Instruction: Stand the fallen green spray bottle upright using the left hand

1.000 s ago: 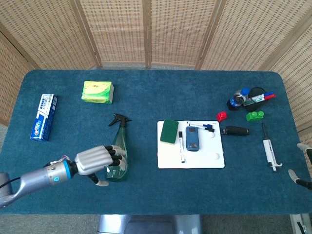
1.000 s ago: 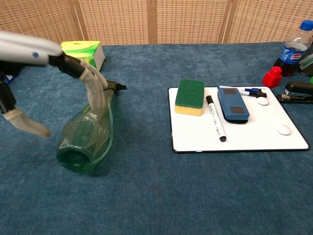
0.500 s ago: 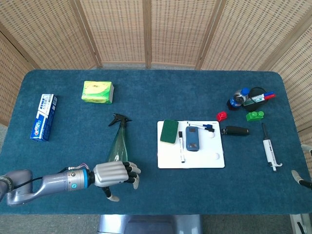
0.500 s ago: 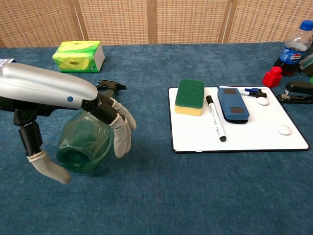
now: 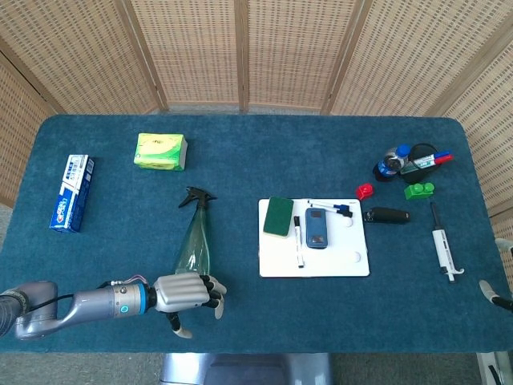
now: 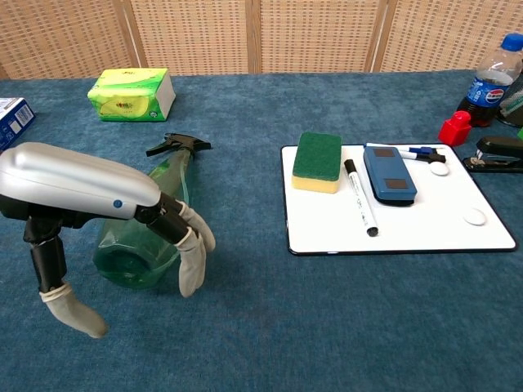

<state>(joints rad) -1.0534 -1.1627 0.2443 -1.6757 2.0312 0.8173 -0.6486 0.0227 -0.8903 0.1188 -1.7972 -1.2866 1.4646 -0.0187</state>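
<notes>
The left hand (image 5: pixel 183 292) has slid back off the green spray bottle (image 5: pixel 192 247) toward its base — fingers (image 6: pixel 189 263) spread, holding nothing; bottle lies fallen.

whiteboard (image 5: pixel 349 261): sponge (image 5: pixel 278 216), marker (image 5: pixel 298 241), eraser (image 5: pixel 317 227) | tissue pack (image 5: pixel 161 151) far-left
</notes>
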